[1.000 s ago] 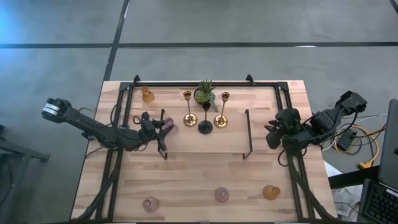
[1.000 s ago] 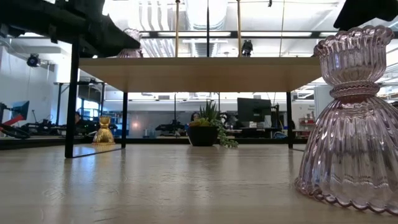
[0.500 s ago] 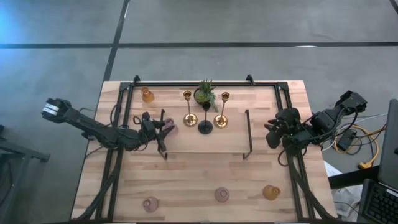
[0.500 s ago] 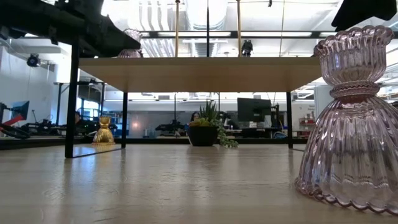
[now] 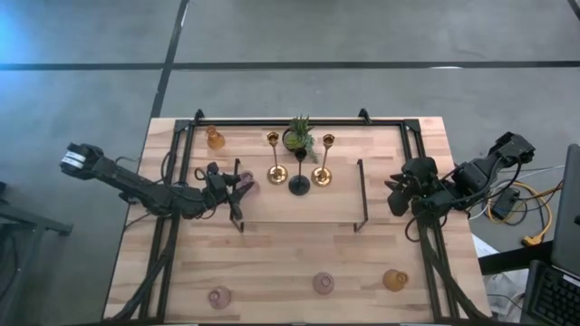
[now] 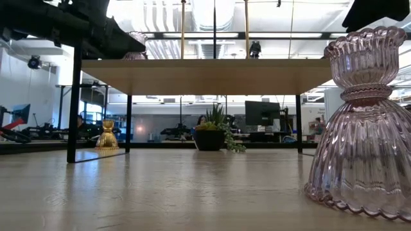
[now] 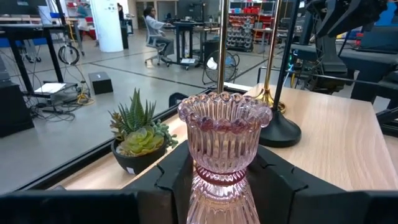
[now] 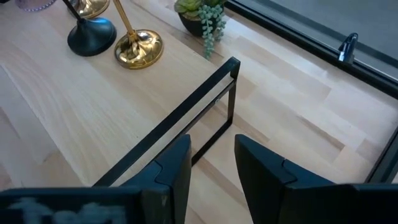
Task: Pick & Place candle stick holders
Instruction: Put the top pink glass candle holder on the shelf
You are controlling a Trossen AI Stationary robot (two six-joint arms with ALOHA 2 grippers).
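Observation:
My left gripper [image 5: 239, 185] is shut on a squat pink glass candle stick holder [image 7: 224, 146] at the left end of the raised wooden shelf [image 5: 299, 206]. Two slim gold holders [image 5: 275, 158] [image 5: 324, 158] and a slim black one [image 5: 299, 172] stand on their round feet at the shelf's far side. An amber glass holder [image 5: 215, 138] stands on the table at the far left. Two pink holders [image 5: 219, 296] [image 5: 323, 283] and an amber one [image 5: 394, 280] stand near the front edge. My right gripper [image 5: 397, 195] hovers open off the shelf's right end, holding nothing. My left gripper has the pink holder between its two fingers [image 7: 177, 183], which sit on either side of its waist and lower body [image 7: 219, 186]. The fingers come in level from the table's left. The holder stands upright; in the low view its lower part [image 6: 133, 54] meets the shelf's top.
A small potted green plant [image 5: 297, 136] stands behind the slim holders. The shelf's black metal legs [image 8: 186, 112] rise at both ends. A black frame [image 5: 299, 121] runs along the table's far edge. Bare wood lies between the shelf and the front holders.

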